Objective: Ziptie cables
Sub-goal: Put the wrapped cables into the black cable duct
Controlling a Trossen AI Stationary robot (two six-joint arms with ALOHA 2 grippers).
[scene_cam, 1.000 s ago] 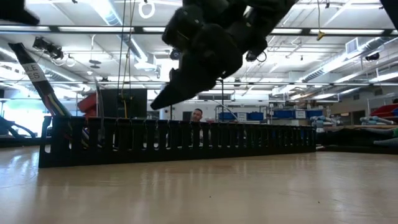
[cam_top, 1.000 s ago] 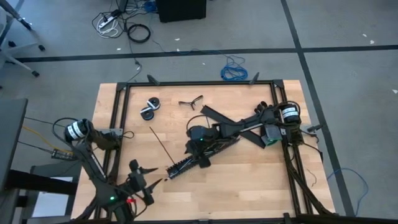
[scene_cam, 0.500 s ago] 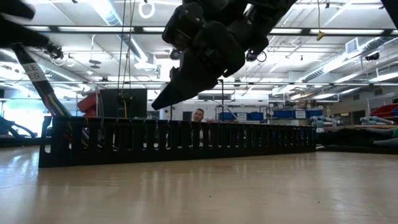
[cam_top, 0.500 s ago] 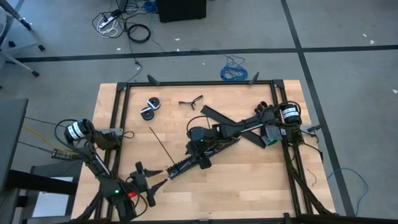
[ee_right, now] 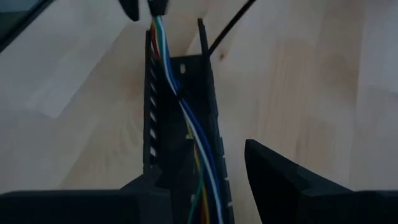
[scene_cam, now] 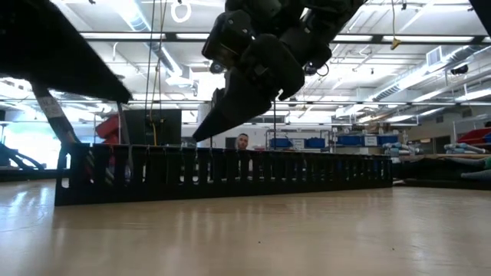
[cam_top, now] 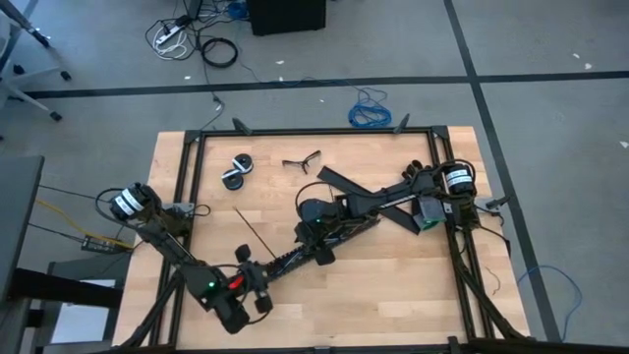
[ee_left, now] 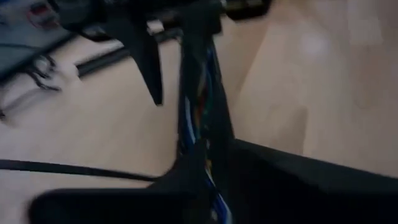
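Cables (ee_right: 186,118) laid in slotted duct (cam_top: 295,258), mid-bench (cam_top: 393,285); gathering for tying judged in hand.
Left end effector (cam_top: 254,278) closed on the cables at the duct's end; right end effector (cam_top: 318,251) over the duct, part open. Wires best kept taut and together; ziptie (cam_top: 251,226) lies just beside.

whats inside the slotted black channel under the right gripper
Coloured wires, white, blue and green, run along inside the slotted channel. Its near end shows past the right gripper, its far end is hidden by the left gripper.

Table (cam_top: 393,285): pale wood, smooth, faint sheen. Slotted channel (ee_right: 180,124): matt black plastic. Cables (ee_right: 186,118): glossy coloured insulation.
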